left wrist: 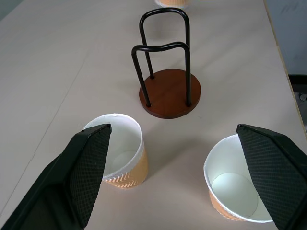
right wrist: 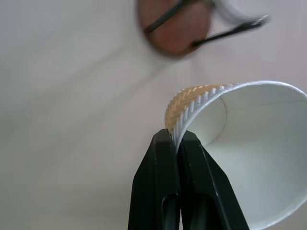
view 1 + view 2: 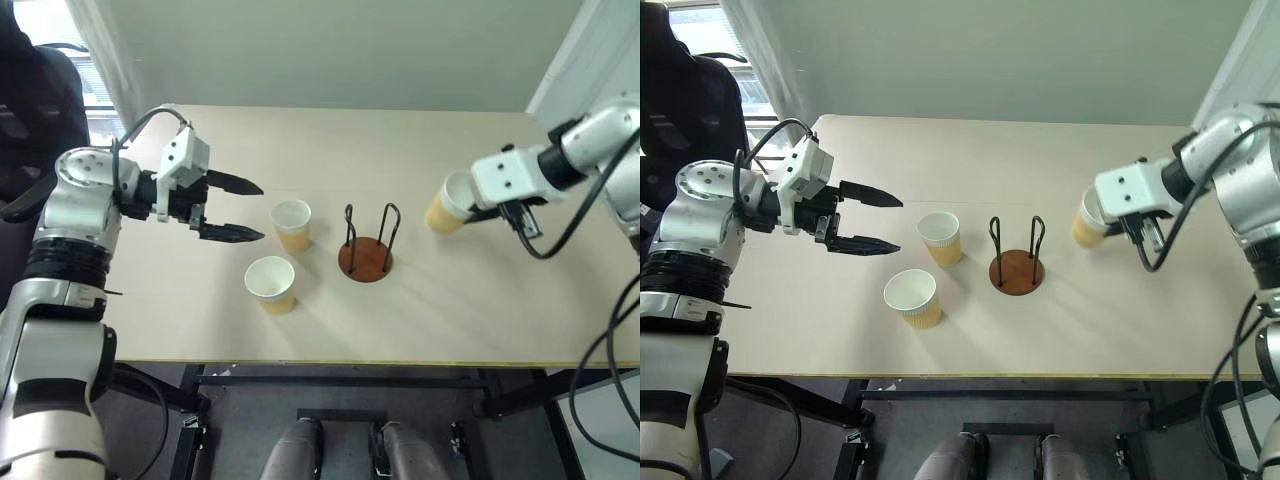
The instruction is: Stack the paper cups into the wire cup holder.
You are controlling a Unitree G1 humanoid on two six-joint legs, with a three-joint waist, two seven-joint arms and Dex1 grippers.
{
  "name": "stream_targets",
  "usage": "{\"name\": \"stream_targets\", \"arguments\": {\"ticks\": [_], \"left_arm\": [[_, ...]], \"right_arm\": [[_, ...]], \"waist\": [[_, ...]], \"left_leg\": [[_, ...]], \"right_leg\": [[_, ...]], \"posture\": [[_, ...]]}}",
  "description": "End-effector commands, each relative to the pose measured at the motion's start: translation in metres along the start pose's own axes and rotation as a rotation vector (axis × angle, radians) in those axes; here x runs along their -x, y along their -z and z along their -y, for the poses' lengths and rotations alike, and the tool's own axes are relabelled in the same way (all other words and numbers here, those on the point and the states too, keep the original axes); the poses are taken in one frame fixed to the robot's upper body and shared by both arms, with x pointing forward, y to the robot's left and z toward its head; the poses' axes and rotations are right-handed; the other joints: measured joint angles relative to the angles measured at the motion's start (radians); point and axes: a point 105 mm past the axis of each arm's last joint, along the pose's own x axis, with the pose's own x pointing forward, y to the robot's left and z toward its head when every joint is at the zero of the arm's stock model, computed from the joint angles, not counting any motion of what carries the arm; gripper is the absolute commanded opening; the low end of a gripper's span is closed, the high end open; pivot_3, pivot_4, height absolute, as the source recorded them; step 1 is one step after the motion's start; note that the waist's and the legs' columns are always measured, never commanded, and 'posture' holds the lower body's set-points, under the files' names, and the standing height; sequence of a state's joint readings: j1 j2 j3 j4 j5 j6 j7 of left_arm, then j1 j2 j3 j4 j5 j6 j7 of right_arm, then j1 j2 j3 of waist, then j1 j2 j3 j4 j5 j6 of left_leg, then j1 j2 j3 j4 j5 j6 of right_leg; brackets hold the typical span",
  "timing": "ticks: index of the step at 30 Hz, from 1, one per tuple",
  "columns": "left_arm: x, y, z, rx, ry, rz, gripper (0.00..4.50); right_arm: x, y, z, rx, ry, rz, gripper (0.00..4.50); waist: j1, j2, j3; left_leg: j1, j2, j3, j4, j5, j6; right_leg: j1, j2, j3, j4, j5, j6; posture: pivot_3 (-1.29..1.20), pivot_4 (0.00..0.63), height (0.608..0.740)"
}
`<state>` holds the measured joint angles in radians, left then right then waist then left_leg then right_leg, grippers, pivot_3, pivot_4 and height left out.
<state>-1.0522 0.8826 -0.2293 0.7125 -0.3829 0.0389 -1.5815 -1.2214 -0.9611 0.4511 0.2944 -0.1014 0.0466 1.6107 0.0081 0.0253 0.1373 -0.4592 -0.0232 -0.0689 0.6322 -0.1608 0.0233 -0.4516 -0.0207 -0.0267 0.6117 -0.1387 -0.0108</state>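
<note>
Three paper cups and one wire cup holder (image 3: 365,258) share a pale beige table (image 3: 480,320); no brand, label or readable writing shows on any of them.

Taking the wire cup holder as the landmark: it stands upright near the middle of the table, a round reddish-brown disc base carrying two thin black wire loops, with nothing inside it.

Left of the holder, the left gripper (image 3: 238,208) hangs above the table with its two black textured fingers (image 1: 88,167) spread wide apart, pointing toward the holder and holding nothing.

Right of the holder, the right gripper (image 2: 176,143) is raised off the table with its fingers pinched together on the rim and wall of the lifted paper cup (image 3: 450,205). That cup is tipped, white inside and white rim, tan-yellow outside with a small pale herringbone pattern near the rim.

Just left of the holder, close to its base but apart from it, stands the far paper cup (image 3: 292,225), upright and open-mouthed. Farther left of the holder and nearer the table's front edge stands the near paper cup (image 3: 271,284), also upright, alike in colour and taper.
</note>
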Motion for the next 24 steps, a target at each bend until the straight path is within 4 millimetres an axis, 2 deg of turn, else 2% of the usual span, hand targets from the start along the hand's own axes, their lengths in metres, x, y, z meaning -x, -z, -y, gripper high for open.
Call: {"name": "stream_targets", "arguments": {"ticks": [1, 10, 17, 24], "left_arm": [[0.003, -0.011, -0.001, -0.051, 0.019, 0.011, 4.50], [-0.002, -0.009, -0.004, -0.049, 0.025, 0.021, 4.50], [-0.005, -0.009, -0.004, -0.051, 0.026, 0.030, 4.50], [-0.001, -0.007, -0.003, -0.050, 0.019, 0.030, 4.50]], "right_arm": [[0.020, -0.018, 0.019, 0.022, 0.073, 0.035, 0.02], [0.034, -0.055, 0.036, 0.046, 0.120, 0.131, 0.02], [0.020, -0.079, 0.028, 0.067, 0.065, 0.211, 0.02], [0.005, -0.087, 0.028, 0.093, 0.036, 0.233, 0.02]], "waist": [[0.002, 0.000, 0.000], [0.003, 0.000, 0.000], [0.001, 0.000, 0.000], [0.001, 0.000, 0.000]], "left_leg": [[-0.001, 0.000, 0.000, 0.000, 0.000, 0.000], [-0.003, 0.000, 0.000, 0.000, -0.003, -0.001], [-0.003, 0.000, 0.000, 0.000, -0.003, -0.001], [-0.003, 0.000, 0.000, 0.002, -0.003, -0.001]], "right_leg": [[0.000, 0.000, 0.000, 0.000, 0.000, 0.000], [-0.003, 0.000, 0.000, 0.000, -0.001, -0.002], [-0.004, 0.000, -0.001, 0.001, -0.002, -0.002], [-0.004, 0.000, -0.001, 0.002, -0.002, -0.003]], "posture": [[0.00, 0.150, 0.740], [0.00, 0.150, 0.740], [0.00, 0.150, 0.740], [0.00, 0.150, 0.740]]}}
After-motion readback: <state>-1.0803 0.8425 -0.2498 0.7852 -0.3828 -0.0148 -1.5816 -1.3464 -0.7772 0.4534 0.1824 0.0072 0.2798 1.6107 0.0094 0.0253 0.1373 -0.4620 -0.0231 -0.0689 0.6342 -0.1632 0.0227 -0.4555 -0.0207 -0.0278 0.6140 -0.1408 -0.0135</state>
